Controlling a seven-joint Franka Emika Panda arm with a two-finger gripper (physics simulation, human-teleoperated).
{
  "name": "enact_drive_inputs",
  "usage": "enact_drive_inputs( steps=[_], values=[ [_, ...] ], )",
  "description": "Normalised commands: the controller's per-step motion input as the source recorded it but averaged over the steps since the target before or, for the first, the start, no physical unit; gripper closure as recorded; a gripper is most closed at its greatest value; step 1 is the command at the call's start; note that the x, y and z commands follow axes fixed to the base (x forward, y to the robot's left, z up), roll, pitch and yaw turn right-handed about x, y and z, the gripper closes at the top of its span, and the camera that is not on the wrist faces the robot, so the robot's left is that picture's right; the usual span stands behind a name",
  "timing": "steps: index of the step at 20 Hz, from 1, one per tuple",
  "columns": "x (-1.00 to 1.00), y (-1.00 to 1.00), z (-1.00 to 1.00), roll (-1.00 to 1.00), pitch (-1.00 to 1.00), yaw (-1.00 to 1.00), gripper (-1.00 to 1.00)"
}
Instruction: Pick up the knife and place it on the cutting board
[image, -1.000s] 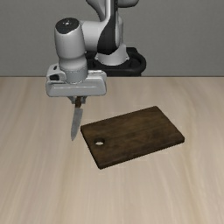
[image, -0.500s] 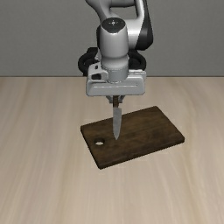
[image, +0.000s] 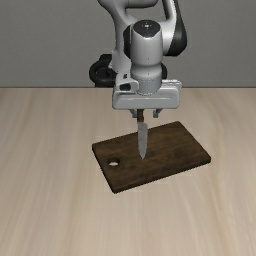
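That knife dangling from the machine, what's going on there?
A robot arm is letting go of a knife, its gripper open around the handle and the blade pointing straight down. It has released the knife over a dark wooden cutting board that lies flat on a light wooden table. The knife has not been laid on the board yet. From this angle I cannot tell whether the tip touches the board.

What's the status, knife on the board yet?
End effector open around knife. Knife blade down over cutting board, not yet set down. Nothing in the way on the board.
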Motion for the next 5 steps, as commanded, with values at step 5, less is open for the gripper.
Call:
enact_drive_inputs(
  steps=[5],
  values=[
    [0.0, 0.0, 0.0, 0.0, 0.0, 0.0, -1.0]
  ],
)
